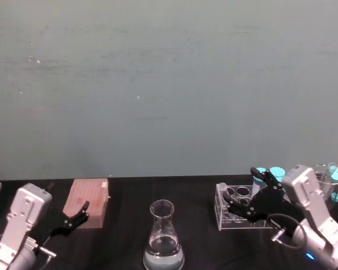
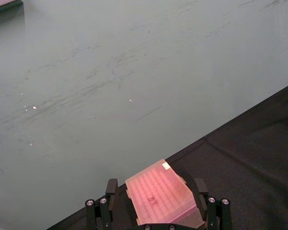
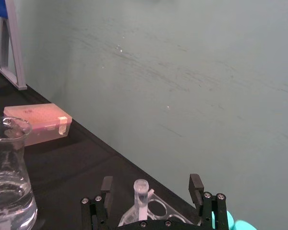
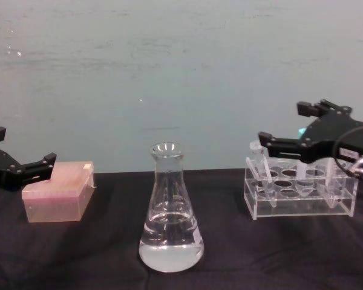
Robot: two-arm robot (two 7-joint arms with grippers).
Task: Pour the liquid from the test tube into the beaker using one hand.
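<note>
Test tube (image 4: 259,164): stands in the end well of the clear rack (image 4: 299,205), the end nearest the beaker. Long axis near vertical but tilted, open rimmed mouth up and leaning towards the robot's left, foot lower down inside the rack. Slim clear plastic with a round lip and no cap. Cannot tell whether it holds any liquid.

Rack: clear acrylic box with a top plate of round holes, on a black cloth-covered table (image 4: 97,260). Taller tubes with teal caps (image 1: 276,171) stand at its far right end.

Beaker (image 4: 169,223): clear glass, conical, with a wide base, narrow neck and flared rim. It stands upright at table centre, well apart from the rack. Clear liquid (image 4: 169,251) fills the wide base to a shallow level.

Right gripper (image 3: 151,183): black, two-fingered, on a silver wrist. Jaws spread wide. It hovers at the height of the tube mouth, over the rack's left end. In the right wrist view the tube sits between the fingers (image 3: 196,183), with a gap on either side. Nothing is gripped. From the chest view the lower fingertip is just beside the tube's lip; contact cannot be confirmed.

Left gripper (image 4: 23,146): at the table's left edge, jaws open, holding nothing. Its fingers point towards a translucent pink box (image 4: 57,192) with a flat lid. One fingertip is just above the box's near corner; cannot tell if it touches.

Background: flat pale green wall (image 1: 169,84) with faint scuffs.
</note>
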